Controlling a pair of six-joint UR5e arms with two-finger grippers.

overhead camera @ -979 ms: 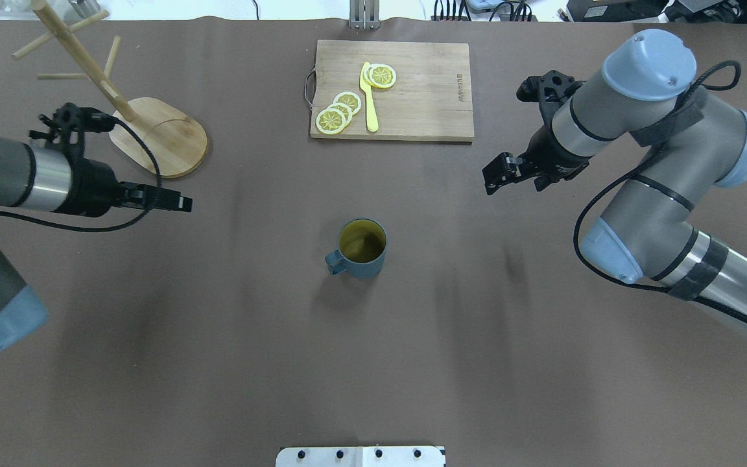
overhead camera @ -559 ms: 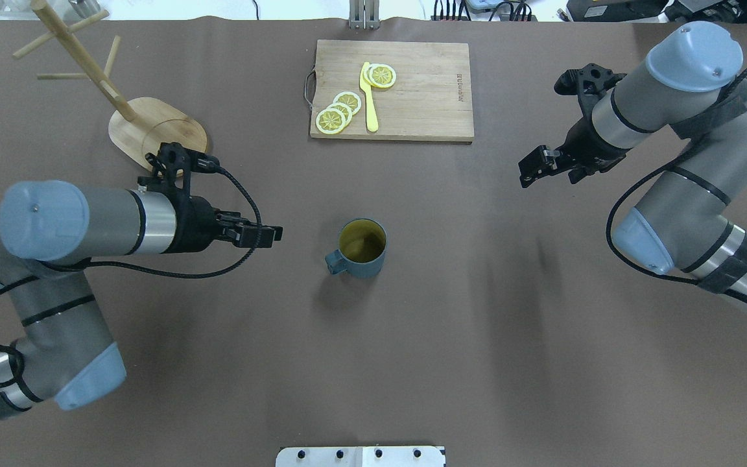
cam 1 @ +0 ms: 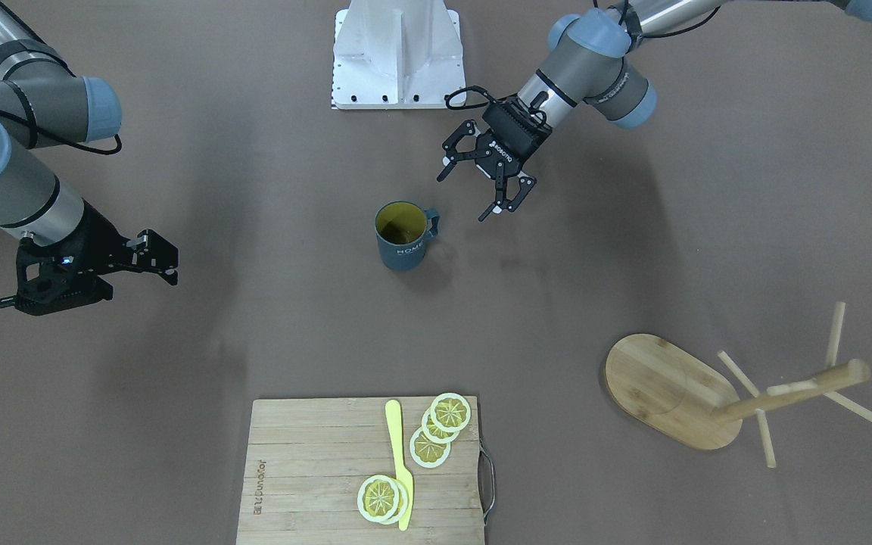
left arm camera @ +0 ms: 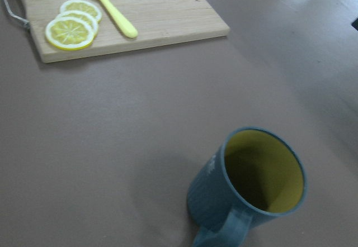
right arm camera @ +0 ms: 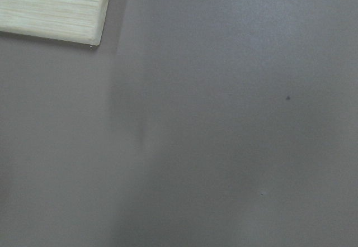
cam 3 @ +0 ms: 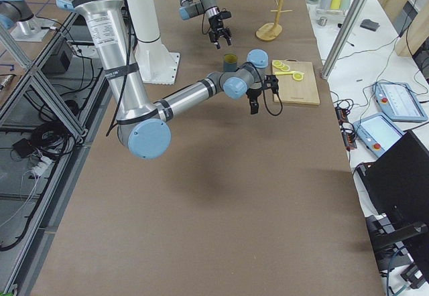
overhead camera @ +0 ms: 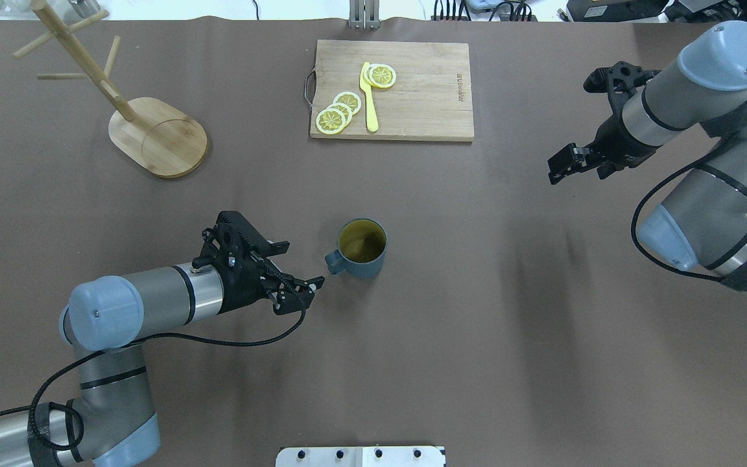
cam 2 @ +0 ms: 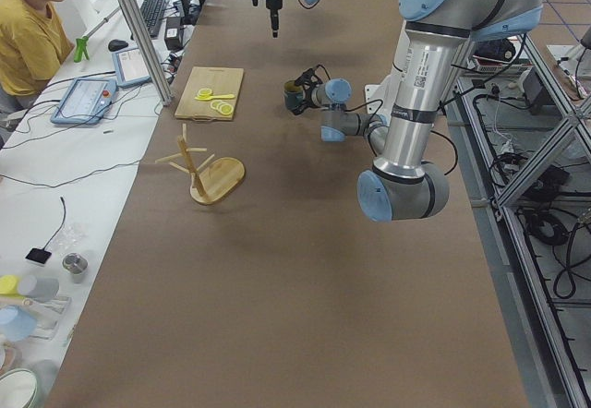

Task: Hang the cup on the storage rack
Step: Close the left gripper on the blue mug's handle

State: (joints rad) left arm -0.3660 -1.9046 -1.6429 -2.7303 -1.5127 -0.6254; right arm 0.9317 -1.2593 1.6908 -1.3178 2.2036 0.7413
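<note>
The cup, slate-blue with a yellow inside, stands upright mid-table, its handle toward my left arm. It also shows in the front view and close in the left wrist view. My left gripper is open and empty, low over the table just left of the handle, not touching it; in the front view its jaws are spread wide. The storage rack, a bamboo mug tree with bare pegs, stands at the far left. My right gripper hangs empty at the far right and looks open.
A wooden cutting board with lemon slices and a yellow knife lies at the far middle. The right wrist view shows only brown table and the board's corner. An operator sits beyond the table's far edge.
My left arm has swung from beside the rack down and right to the cup's handle side, with its jaws now spread in view. My right arm has drawn back toward the far right.
</note>
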